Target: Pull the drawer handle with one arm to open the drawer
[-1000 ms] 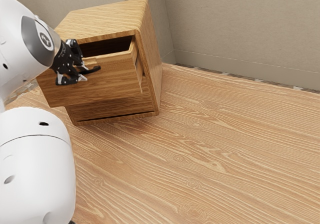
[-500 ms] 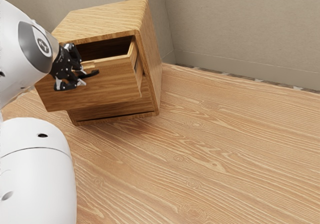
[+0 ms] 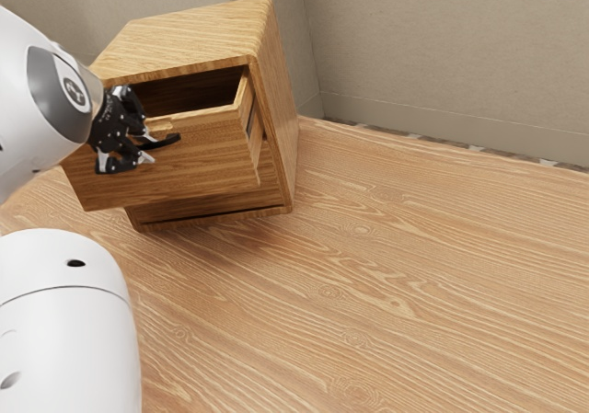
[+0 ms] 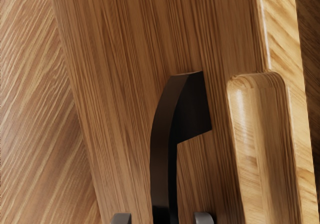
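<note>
- Drawer [image 3: 179,160]: the upper of two, in the upper left of the exterior view. It stands part-way out of its cabinet [image 3: 271,82], with the dark cavity showing above the front.
- Handle [image 4: 260,149]: a black, curved bar standing proud of the drawer front, close before the hand in the wrist view.
- Gripper [image 3: 152,146]: at the handle, on the end of the front toward the exterior view's left. Whether it is clamped on the bar or merely hooked against it cannot be told.
- Lower drawer [image 3: 207,206]: appears shut, flush with the cabinet.
- Table [image 3: 396,275]: a wood-grain surface carrying the cabinet.
- Step in hand, as judged: the pull itself. The drawer is part open, not fully.
- Next move, as judged: a straight draw along the drawer's own line, toward the exterior view's lower left. Sideways drift risks binding the drawer or slipping off the bar.
</note>
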